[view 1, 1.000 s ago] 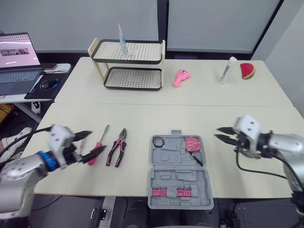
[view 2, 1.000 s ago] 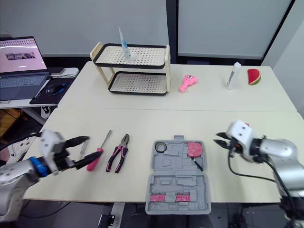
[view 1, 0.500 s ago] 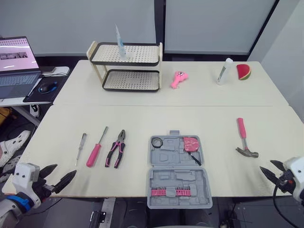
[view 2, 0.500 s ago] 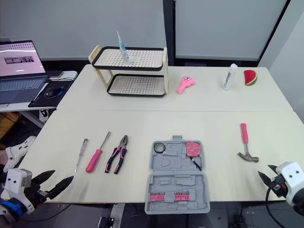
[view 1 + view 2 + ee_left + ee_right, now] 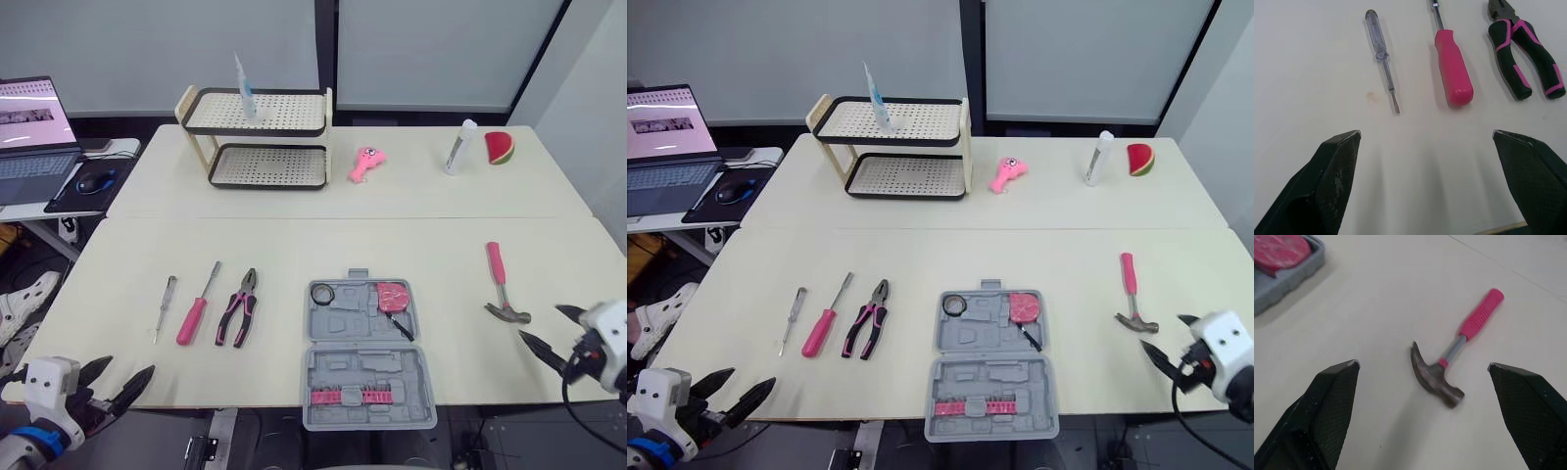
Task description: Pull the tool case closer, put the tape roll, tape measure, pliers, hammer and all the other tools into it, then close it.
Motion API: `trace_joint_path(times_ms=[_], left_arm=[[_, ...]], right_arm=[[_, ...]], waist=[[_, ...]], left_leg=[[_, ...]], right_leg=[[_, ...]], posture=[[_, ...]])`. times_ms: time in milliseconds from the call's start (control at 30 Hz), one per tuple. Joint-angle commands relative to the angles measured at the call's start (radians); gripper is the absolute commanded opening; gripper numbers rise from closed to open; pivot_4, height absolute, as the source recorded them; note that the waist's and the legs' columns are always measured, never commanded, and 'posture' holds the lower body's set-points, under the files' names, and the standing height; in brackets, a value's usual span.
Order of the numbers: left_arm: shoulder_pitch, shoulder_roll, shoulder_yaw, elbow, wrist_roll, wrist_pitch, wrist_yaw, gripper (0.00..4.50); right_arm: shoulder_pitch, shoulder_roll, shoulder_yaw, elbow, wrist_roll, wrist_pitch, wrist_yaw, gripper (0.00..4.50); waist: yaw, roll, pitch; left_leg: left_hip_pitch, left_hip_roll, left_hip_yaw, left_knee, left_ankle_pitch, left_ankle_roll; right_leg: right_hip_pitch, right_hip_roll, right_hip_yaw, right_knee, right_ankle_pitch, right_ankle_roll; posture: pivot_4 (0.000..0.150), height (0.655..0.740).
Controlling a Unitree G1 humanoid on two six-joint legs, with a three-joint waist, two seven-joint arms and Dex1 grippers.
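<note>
Holds the left claw (image 5: 127, 367) spread wide and empty, low at the near edge of the desk (image 5: 294, 240). Finds three tools ahead of it, offset toward the other claw, lying side by side and apart. Meets first a slim clear-handled screwdriver (image 5: 1381, 58), then a pink-handled screwdriver (image 5: 1452, 66), then the black-and-pink pliers (image 5: 1528, 54) farthest over, with none touched by the fingers.

Holds the right claw (image 5: 540, 321) spread wide as well, gripping nothing, at the desk's near edge. Has the hammer (image 5: 1452, 357) just ahead of that claw, flat on the desk, steel head nearest the fingers and pink handle pointing away.

Places the tool case (image 5: 364, 357) between the two claws, open and lying flat on the desk, with a strip of pink bits (image 5: 358, 396) in the half nearer the claws. Shows the tape roll (image 5: 323, 293) and the pink tape measure (image 5: 394, 296) lying in the farther half.
</note>
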Motion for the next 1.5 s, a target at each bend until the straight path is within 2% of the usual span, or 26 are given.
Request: trace_joint_path(times_ms=[33,167,333,567,700,833,1167,1500], left_arm=[[0.031,-0.028,-0.006,-0.121,-0.026,0.028,0.034,4.5],[0.052,-0.095,-0.07,-0.268,-0.032,0.084,0.106,4.5],[0.008,-0.156,-0.176,-0.445,0.002,0.174,0.256,4.5],[-0.131,-0.242,-0.325,-0.563,0.076,0.329,0.503,4.5],[-0.23,-0.272,-0.393,-0.537,0.151,0.419,0.63,4.5],[-0.326,-0.293,-0.437,-0.464,0.195,0.482,0.693,4.5],[-0.511,-0.315,-0.509,-0.299,0.242,0.592,0.735,4.5],[-0.541,-0.312,-0.535,-0.268,0.265,0.701,0.75,4.5]], right_arm=[[-0.094,-0.068,0.061,-0.132,0.098,0.094,0.047,4.48],[-0.245,-0.151,0.188,-0.219,0.172,0.15,0.128,4.48],[-0.372,-0.204,0.316,-0.261,0.233,0.238,0.171,4.48],[-0.412,-0.187,0.422,-0.232,0.204,0.197,0.179,4.48],[-0.412,-0.178,0.449,-0.209,0.188,0.167,0.18,4.48],[-0.439,-0.153,0.484,-0.201,0.178,0.157,0.173,4.48],[-0.526,-0.117,0.535,-0.208,0.189,0.191,0.163,4.48],[-0.562,-0.113,0.537,-0.231,0.205,0.234,0.161,4.48]], waist=[[0.002,0.0,0.0],[0.002,-0.001,0.001],[0.021,-0.004,0.001],[0.027,-0.005,0.001],[0.026,-0.005,0.001],[0.026,-0.005,0.001],[0.027,-0.005,0.001],[0.027,-0.005,0.001]], left_leg=[[0.0,0.0,-0.001,0.0,0.0,0.0],[-0.001,-0.001,0.0,0.001,0.0,0.0],[-0.002,-0.001,-0.002,0.001,0.0,0.0],[-0.002,-0.001,-0.001,0.002,0.0,0.0],[-0.001,-0.001,0.0,0.002,0.0,0.0],[-0.001,0.0,0.0,0.002,0.0,0.0],[-0.002,0.0,0.0,0.002,0.0,0.0],[-0.002,-0.001,0.0,0.002,0.0,0.0]], right_leg=[[0.0,0.0,-0.001,0.0,0.0,0.0],[0.0,-0.001,0.0,-0.001,0.0,0.0],[0.0,0.0,-0.002,-0.001,0.0,0.0],[0.0,0.003,-0.002,-0.001,0.0,0.0],[0.0,0.006,-0.002,-0.001,0.0,0.0],[0.0,0.006,-0.003,0.0,0.0,0.0],[-0.001,0.006,-0.004,0.0,0.0,0.0],[-0.001,0.006,-0.003,0.0,0.0,0.0]], posture=[[0.15,0.729],[0.15,0.729],[0.15,0.729],[0.15,0.729],[0.15,0.729],[0.15,0.729],[0.15,0.729],[0.15,0.729]])
